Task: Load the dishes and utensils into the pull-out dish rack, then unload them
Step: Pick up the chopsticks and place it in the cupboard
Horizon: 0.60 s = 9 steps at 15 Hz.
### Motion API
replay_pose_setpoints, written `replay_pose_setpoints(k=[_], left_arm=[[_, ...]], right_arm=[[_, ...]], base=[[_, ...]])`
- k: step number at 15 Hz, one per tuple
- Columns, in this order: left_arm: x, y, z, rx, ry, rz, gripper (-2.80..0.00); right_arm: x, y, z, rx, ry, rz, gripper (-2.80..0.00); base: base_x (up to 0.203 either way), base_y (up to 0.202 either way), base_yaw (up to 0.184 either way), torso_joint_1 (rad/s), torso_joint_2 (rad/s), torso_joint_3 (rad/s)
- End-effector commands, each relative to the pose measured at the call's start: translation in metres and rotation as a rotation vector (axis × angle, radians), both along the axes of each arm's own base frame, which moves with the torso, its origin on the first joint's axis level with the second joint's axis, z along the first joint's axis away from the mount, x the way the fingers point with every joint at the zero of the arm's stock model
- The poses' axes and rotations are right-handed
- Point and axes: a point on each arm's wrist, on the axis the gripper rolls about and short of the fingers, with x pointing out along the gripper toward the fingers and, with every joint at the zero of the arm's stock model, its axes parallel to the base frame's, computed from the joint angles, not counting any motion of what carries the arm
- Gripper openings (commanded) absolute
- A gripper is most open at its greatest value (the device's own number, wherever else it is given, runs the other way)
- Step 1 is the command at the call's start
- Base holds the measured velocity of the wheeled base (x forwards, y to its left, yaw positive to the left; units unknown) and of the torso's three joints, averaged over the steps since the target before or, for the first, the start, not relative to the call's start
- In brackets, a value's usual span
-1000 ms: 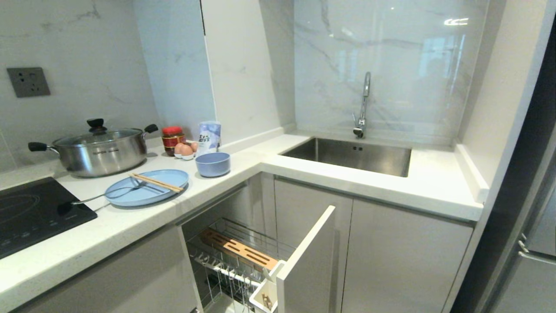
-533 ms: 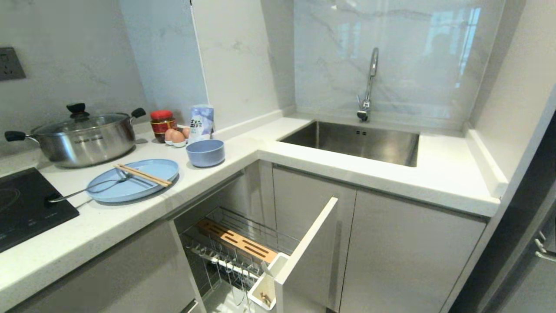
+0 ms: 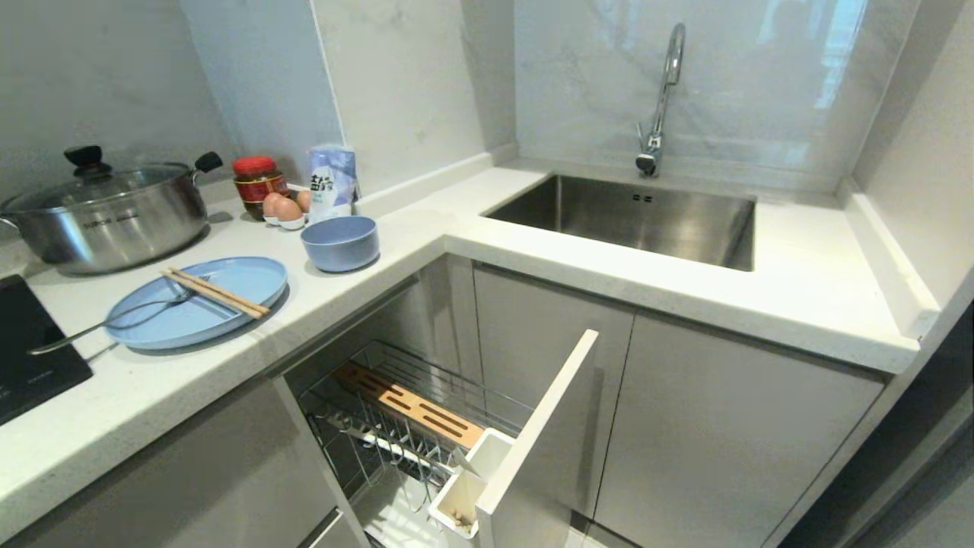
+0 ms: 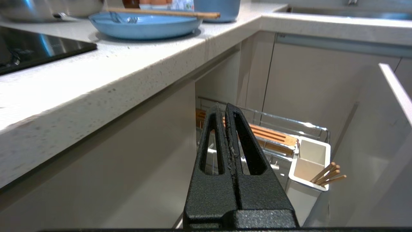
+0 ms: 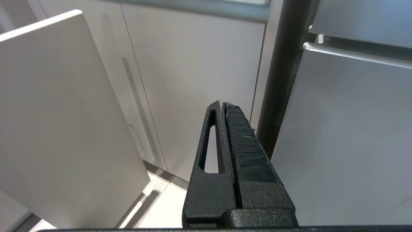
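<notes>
A light blue plate (image 3: 190, 320) lies on the counter with wooden chopsticks (image 3: 215, 293) and a slim metal utensil (image 3: 99, 327) resting across it. Just right of it stands the light blue bowl (image 3: 340, 243). Below the counter the pull-out dish rack (image 3: 365, 438) is drawn out, showing its wooden strip (image 3: 411, 407), white cutlery box (image 3: 468, 495) and front panel (image 3: 544, 449). Neither arm shows in the head view. My left gripper (image 4: 224, 108) is shut and empty, low before the rack (image 4: 273, 135). My right gripper (image 5: 222, 104) is shut and empty, facing cabinet doors.
A lidded steel pot (image 3: 106, 217), a black cooktop (image 3: 30, 342), a red-lidded jar (image 3: 255, 183), eggs (image 3: 283, 209) and a packet (image 3: 332, 179) sit at the counter's back left. The sink (image 3: 631, 221) and faucet (image 3: 662, 91) are right. Several wooden sticks (image 4: 328, 174) stand in the cutlery box.
The whole head view has tipped downward: counter, sink and pot have slid up the picture and more of the rack shows. Nothing on the counter has moved.
</notes>
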Motion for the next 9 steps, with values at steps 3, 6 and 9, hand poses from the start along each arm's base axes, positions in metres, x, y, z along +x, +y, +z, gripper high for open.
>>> replay_pose_setpoints(k=[3,6,9], left_arm=[[0.0035,0.0,-0.0109,0.0,0.04,0.0,-2.8],[0.0035,0.0,-0.0109,0.002,0.04,0.0,-2.8],[0.0035,0.0,-0.0109,0.0,0.04,0.0,-2.8]], right_arm=[[0.0,0.0,-0.0001,0.0,0.0,0.0,-2.8],[0.0,0.0,0.0,0.0,0.0,0.0,-2.8],[0.0,0.0,0.0,0.0,0.0,0.0,-2.8]], base=[[0.0,0.0,0.0,0.002,0.0,-0.196],[0.0,0.0,0.0,0.004,0.0,-0.201],[0.0,0.0,0.0,0.005,0.0,-0.197]])
